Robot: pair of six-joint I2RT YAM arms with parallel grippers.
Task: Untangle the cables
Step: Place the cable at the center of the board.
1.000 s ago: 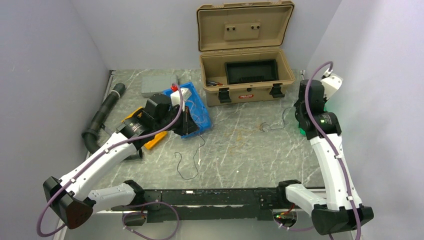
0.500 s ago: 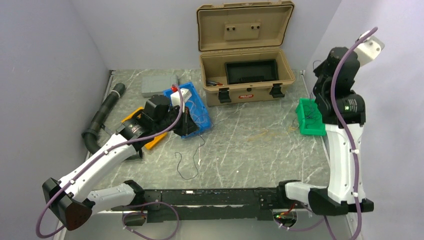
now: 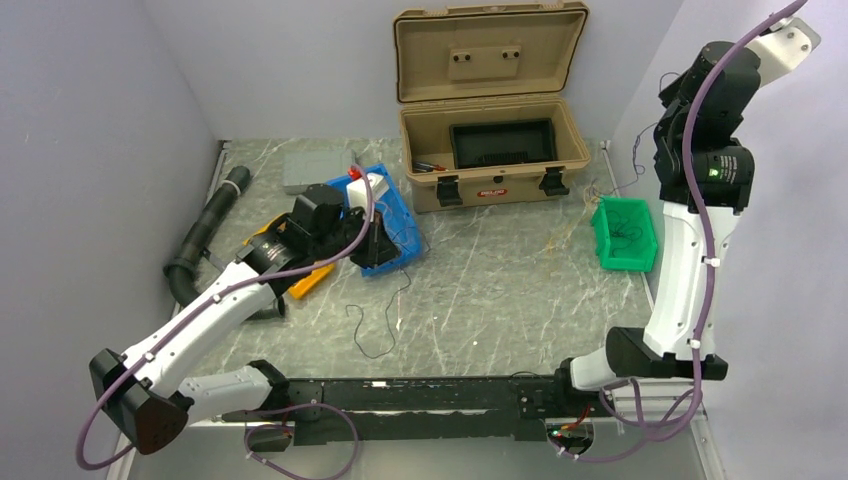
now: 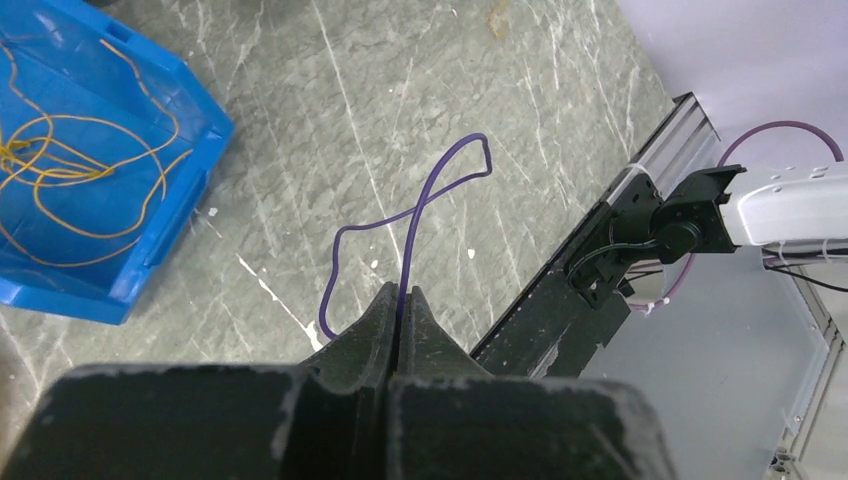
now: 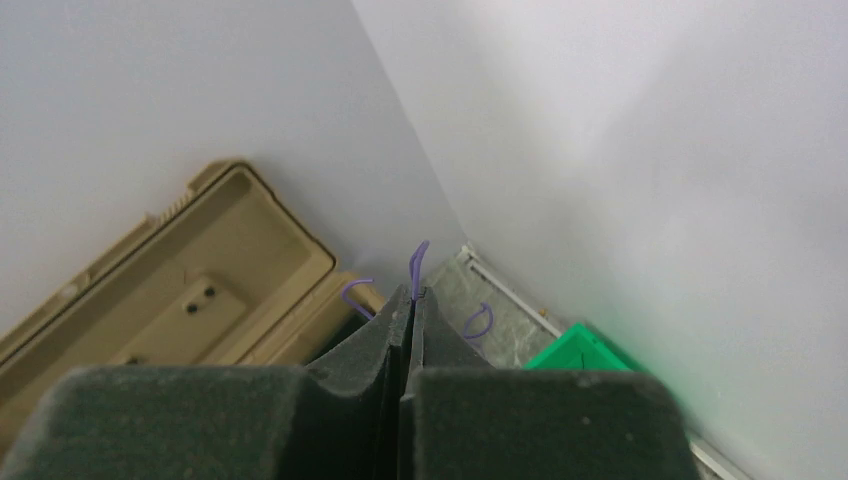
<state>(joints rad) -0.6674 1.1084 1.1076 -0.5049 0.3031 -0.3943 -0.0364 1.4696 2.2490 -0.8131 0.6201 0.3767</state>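
Top overhead, looking down; left wrist shares blue bin [image 4: 175, 230], right wrist tan case [image 5: 200, 290]

Under my left jaws I see grey marbled tabletop [image 4: 560, 130], a black rail [image 4: 520, 330] along its edge; ahead of my right jaws, plain pale walls [image 5: 650, 150] meet in a corner.

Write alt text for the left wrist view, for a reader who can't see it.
The left claw is shut on a thin purple wire that loops out over the grey marbled table. A blue bin holding loose orange wires sits at upper left, and a black rail runs along the table's edge at right.
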